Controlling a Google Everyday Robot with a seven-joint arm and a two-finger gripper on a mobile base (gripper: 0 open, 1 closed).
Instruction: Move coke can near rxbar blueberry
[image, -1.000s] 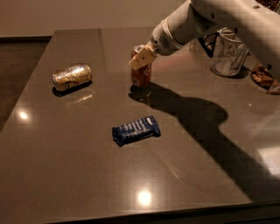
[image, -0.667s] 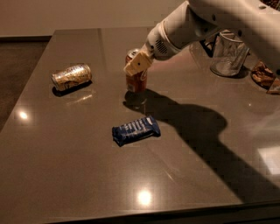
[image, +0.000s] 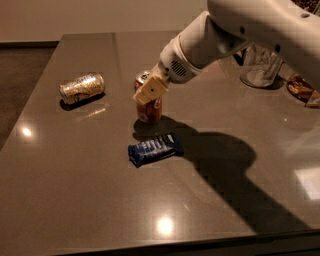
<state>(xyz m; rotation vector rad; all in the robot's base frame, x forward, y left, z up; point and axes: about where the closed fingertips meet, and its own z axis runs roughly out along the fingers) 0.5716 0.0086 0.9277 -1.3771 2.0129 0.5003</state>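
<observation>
The coke can (image: 149, 107) stands upright on the dark table (image: 90, 190), red-orange with a silver top. My gripper (image: 148, 90) reaches in from the upper right and is shut on the can's upper part, one tan finger (image: 151, 91) across its front. The rxbar blueberry (image: 155, 148), a flat dark-blue wrapper with white lettering, lies just in front of the can, a small gap between them.
A pale gold-silver can (image: 81, 88) lies on its side at the left. A clear glass (image: 257, 67) stands at the back right, with brownish items (image: 300, 89) at the right edge. The arm's shadow falls across the table's right half.
The gripper has carried the coke can toward the front left, from well behind the bar to just beside it. The bar and the gold can have not moved.
</observation>
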